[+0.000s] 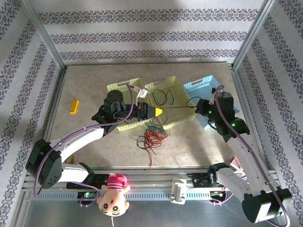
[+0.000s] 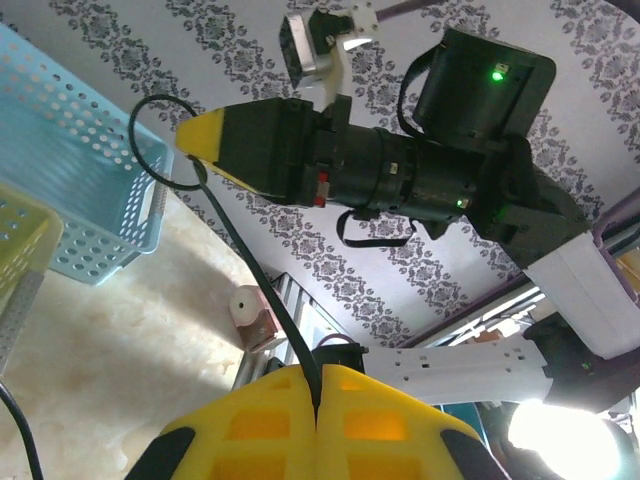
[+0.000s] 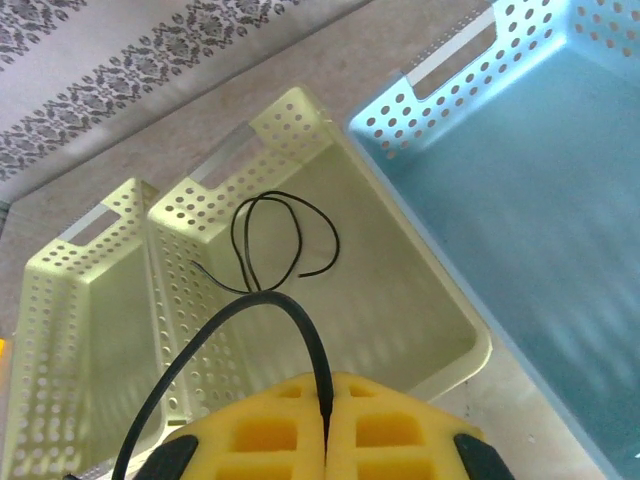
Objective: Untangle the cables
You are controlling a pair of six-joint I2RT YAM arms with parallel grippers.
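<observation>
One black cable is stretched between my two grippers above the baskets. My left gripper is shut on one end of it; in the left wrist view the strand rises from the shut jaws to the right gripper's yellow tip. My right gripper is shut on the other end, the cable arching out of its jaws. A tangle of red, green and black cables lies on the table below. Another black cable lies loose in the middle basket.
Three perforated baskets stand side by side at the back: pale yellow, yellow and blue. A yellow block lies at the left. A doll rests on the front rail.
</observation>
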